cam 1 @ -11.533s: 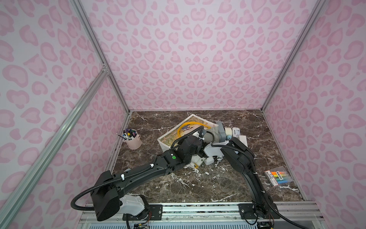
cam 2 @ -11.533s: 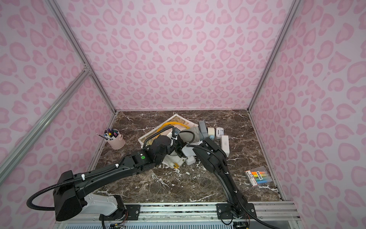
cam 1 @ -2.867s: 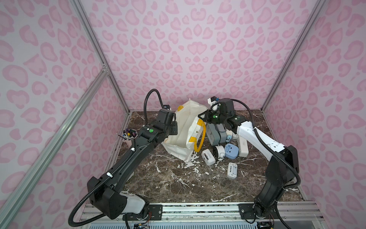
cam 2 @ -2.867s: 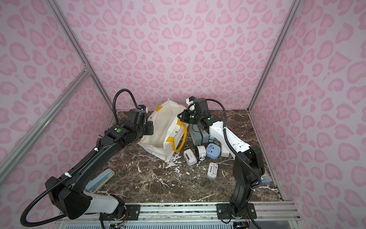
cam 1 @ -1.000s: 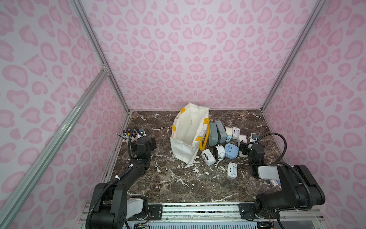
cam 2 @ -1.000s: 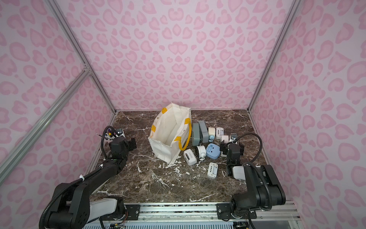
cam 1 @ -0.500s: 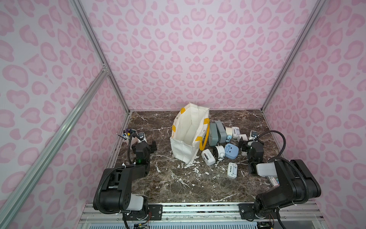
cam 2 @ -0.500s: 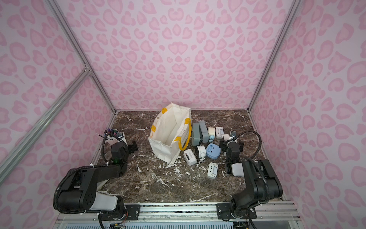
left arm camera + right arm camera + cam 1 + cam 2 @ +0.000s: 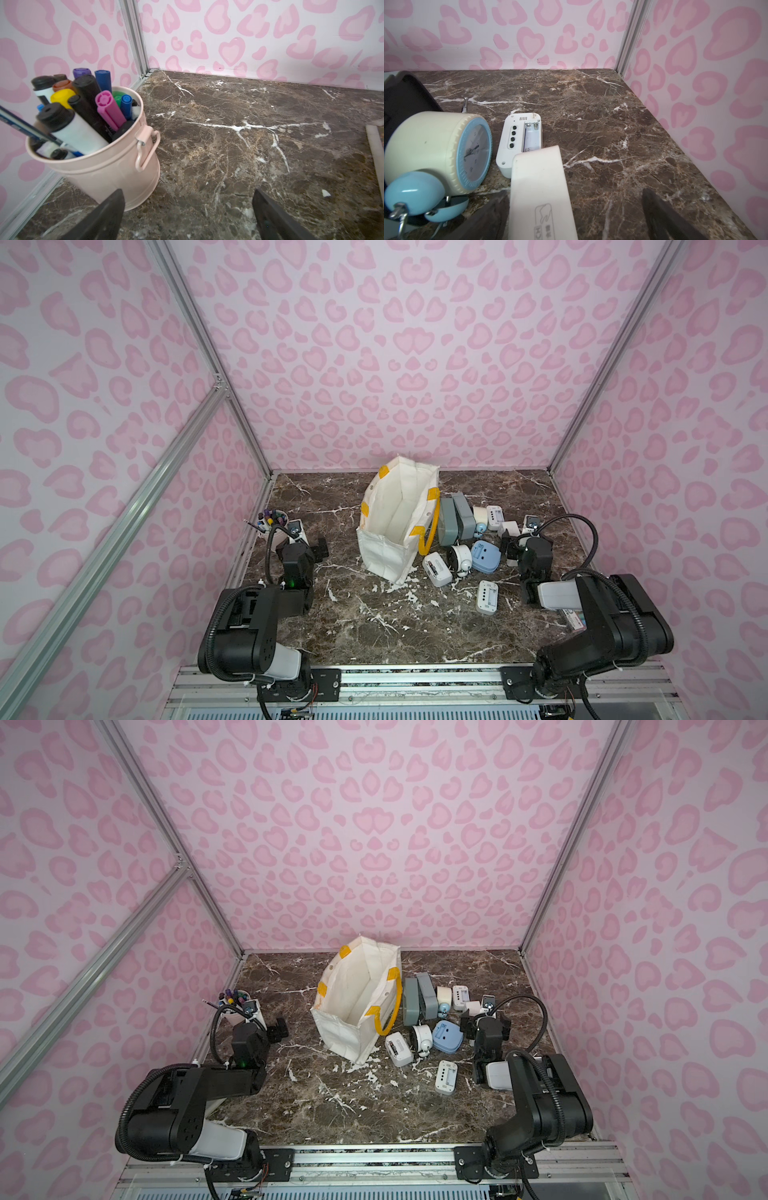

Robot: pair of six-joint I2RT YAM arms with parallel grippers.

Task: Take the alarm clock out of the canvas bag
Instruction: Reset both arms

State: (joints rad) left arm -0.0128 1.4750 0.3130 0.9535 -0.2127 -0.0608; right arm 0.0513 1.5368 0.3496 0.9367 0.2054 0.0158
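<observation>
Standing: one canvas bag [image 9: 388, 531], one bucket [image 9: 99, 168]

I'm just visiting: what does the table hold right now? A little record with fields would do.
bag: canvas bag upright, mouth open, no clock visible inside
clocks: several on the table beside the bag, including a blue clock
pen bucket: pink, full of markers
left arm: jaws open, empty
right arm: jaws open, empty
</observation>
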